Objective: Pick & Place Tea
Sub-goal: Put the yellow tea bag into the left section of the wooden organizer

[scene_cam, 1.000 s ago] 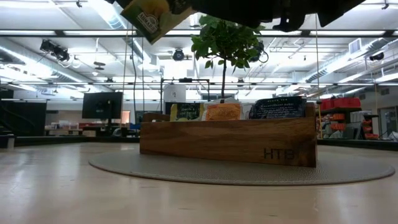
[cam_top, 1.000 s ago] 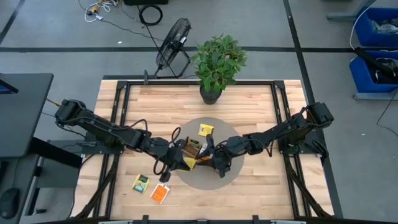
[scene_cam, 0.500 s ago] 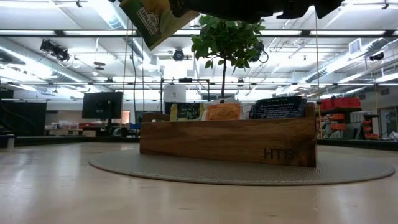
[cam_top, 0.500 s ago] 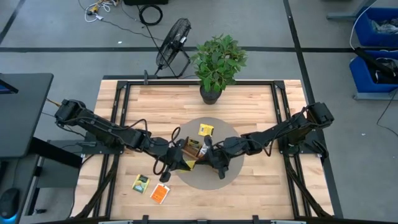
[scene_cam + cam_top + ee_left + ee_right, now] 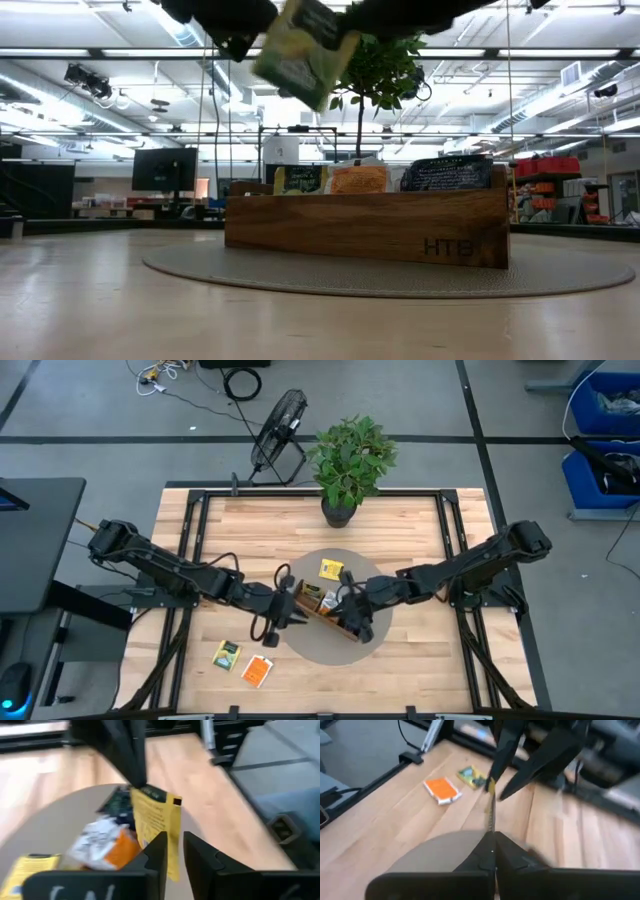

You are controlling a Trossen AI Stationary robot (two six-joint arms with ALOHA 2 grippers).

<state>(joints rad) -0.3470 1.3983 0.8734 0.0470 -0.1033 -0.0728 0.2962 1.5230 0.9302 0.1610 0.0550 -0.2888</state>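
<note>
Your yellow sachet [image 5: 156, 822] has passed across since a second ago: the right gripper [image 5: 491, 854] now pinches it above the tray [image 5: 370, 226], the left gripper [image 5: 174, 851] slightly parted beside it.

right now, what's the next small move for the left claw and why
Probably back the left claw straight off the yellow sachet. Its jaws stand apart, while the right claw is shut on the sachet's edge and holds it up over the wooden tray.
</note>
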